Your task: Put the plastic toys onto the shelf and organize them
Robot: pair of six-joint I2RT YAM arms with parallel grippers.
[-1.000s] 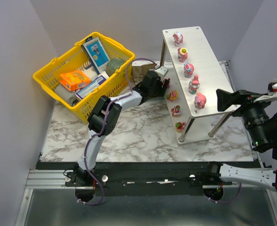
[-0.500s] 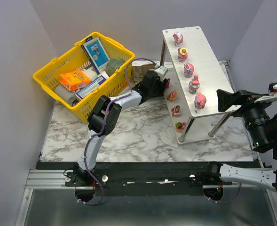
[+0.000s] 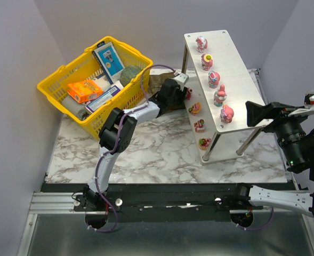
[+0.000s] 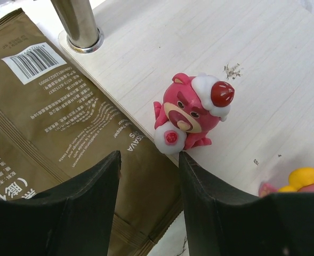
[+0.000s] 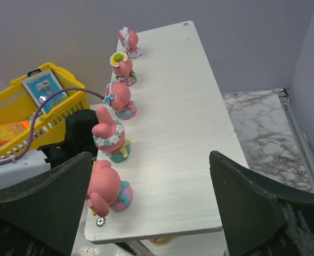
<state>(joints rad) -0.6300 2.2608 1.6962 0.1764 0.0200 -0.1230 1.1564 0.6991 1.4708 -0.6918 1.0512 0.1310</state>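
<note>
Tabletop [image 3: 162, 154] of white marble bears shelf [image 3: 241, 69]; grey walls [image 3: 146, 21] around

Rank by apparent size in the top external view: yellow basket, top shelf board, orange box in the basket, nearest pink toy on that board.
Largest to smallest:
yellow basket
top shelf board
orange box
pink toy
None are close.

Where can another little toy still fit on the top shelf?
The top board is bare from the row of five pink toys across to its opposite long edge. The toys' own edge is crowded, with figures lined up one after another. The marble table in front has open room too. The yellow basket is packed with groceries.
</note>
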